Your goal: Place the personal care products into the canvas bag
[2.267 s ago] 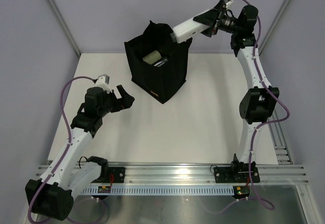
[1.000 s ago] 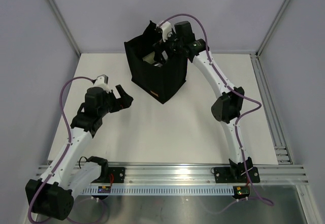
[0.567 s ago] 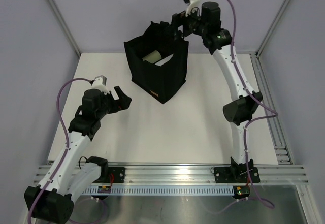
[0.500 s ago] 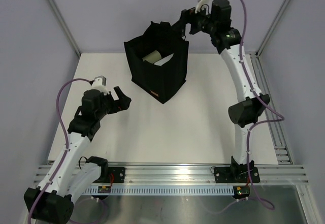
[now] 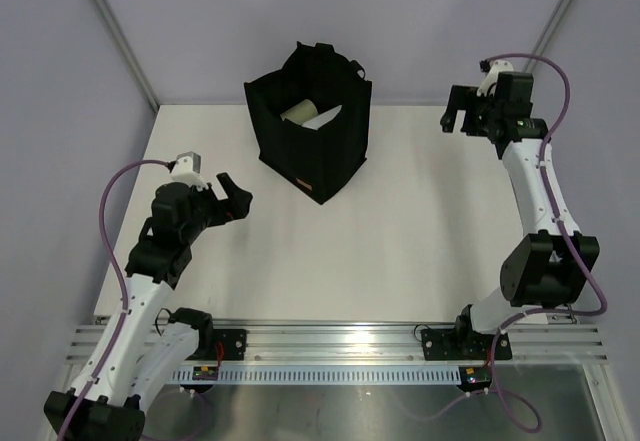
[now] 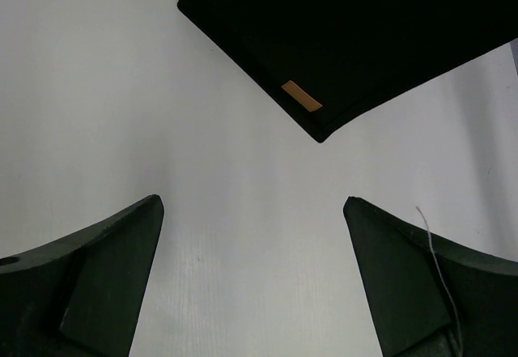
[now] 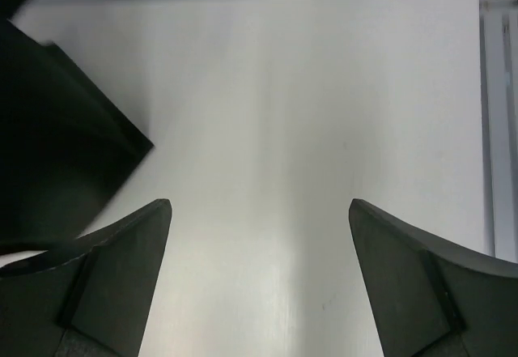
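The black canvas bag stands upright at the back middle of the table, with its tan label on a lower front side. Inside its open top I see a cream bottle and a white shape beside it; the other bottles are hidden or out of view. My left gripper is open and empty, left of the bag and well above the table. The bag and its label show in the left wrist view. My right gripper is open and empty, well right of the bag. A bag corner shows in the right wrist view.
The white table carries only the bag. A metal rail runs along the near edge and another rail along the right edge. Grey walls close in the back and sides.
My right arm has drawn out of the bag's top and swung far to the right and down, empty and open. My left gripper has shifted slightly left.
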Controlling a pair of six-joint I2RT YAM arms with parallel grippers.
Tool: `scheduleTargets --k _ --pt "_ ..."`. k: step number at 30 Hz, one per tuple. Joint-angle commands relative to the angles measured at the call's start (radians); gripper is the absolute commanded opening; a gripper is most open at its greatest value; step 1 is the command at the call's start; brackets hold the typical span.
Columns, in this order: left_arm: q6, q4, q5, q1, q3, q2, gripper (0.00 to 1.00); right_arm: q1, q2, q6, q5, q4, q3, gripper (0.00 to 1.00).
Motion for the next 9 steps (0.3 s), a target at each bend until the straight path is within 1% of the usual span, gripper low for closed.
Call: scheduleTargets --k 1,4,9 --pt "0.007 0.045 0.000 0.006 0.007 -0.007 0.99 0.016 -0.149 -0.063 0.134 0.050 -0.146 0.99" --pt "0.008 0.050 0.010 0.006 0.006 0.000 0.99 0.016 -0.221 -0.053 0.130 0.068 -0.237 0.99" --pt "0.010 0.053 0.024 0.007 0.009 0.016 0.99 0.016 -0.253 -0.066 0.171 0.127 -0.329 1.00"
